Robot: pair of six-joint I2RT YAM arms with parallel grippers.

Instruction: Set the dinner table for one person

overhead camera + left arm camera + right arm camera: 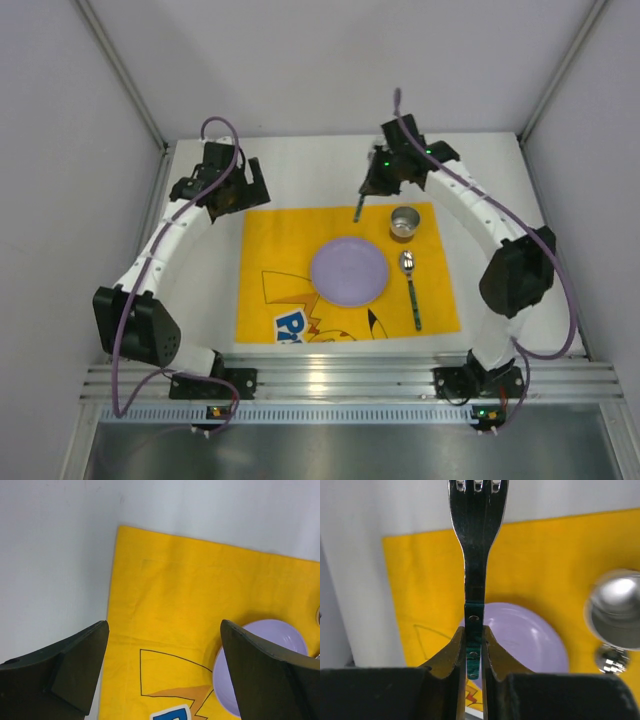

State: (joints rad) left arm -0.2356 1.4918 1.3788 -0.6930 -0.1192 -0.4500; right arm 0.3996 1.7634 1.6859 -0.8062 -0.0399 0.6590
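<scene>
Fork point(475, 555) pinched in near-closed right hand point(473, 636).

A mat point(270, 250) lies on the dinner table point(310, 175), bearing a plate point(347, 271), spoon point(411, 285) right of it, cup point(404, 222) behind the spoon.

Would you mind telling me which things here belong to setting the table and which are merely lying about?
Belonging: table, yellow mat, purple plate, spoon, metal cup, fork gripped in the right tool.
Lying about: nothing loose; only the metal rail at the near edge and the open left tool.
</scene>
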